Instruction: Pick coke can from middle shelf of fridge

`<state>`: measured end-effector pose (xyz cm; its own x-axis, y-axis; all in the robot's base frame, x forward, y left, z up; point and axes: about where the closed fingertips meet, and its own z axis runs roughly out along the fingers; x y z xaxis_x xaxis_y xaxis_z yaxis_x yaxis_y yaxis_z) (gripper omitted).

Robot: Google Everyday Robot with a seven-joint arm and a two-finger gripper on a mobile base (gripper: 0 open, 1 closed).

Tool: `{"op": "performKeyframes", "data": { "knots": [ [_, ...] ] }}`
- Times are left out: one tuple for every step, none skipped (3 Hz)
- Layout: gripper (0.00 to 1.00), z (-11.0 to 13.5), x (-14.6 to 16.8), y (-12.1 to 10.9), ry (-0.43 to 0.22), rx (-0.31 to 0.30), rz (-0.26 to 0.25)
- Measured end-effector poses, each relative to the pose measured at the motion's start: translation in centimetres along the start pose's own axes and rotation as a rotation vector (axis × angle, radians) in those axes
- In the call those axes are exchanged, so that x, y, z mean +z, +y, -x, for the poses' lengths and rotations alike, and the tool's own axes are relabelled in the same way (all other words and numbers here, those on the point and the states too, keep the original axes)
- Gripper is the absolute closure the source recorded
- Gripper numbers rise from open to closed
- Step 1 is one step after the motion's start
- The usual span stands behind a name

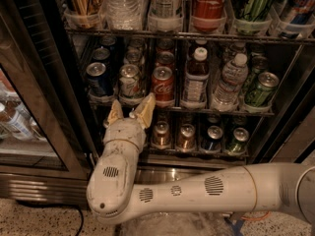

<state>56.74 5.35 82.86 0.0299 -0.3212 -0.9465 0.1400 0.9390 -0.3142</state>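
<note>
Currently the approach step is in hand. The pincer (133,102) stands open and empty, just below and left of the coke can (163,84), which stands upright at the front of the middle shelf (221,111) of the fridge (34,181). The next move calls for raising, shifting right, advancing until the jaws straddle the can, then closing.

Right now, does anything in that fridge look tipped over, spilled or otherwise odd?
Nothing stands out. The coke can and its neighbours stand upright in their lanes on the middle shelf, no spills visible. The robot's pincer is open at the shelf's front edge, just left of the coke can.
</note>
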Motion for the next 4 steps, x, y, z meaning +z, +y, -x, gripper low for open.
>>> {"op": "performKeyframes", "data": {
  "knots": [
    [0.28,-0.4,0.4,-1.4,-0.002,0.005,-0.040],
    [0.29,-0.7,1.0,-2.5,-0.007,0.006,-0.075],
    [0.29,-0.9,1.6,-3.6,-0.017,0.009,-0.108],
    [0.30,-1.2,2.3,-4.5,-0.025,0.012,-0.138]
  ]
}}
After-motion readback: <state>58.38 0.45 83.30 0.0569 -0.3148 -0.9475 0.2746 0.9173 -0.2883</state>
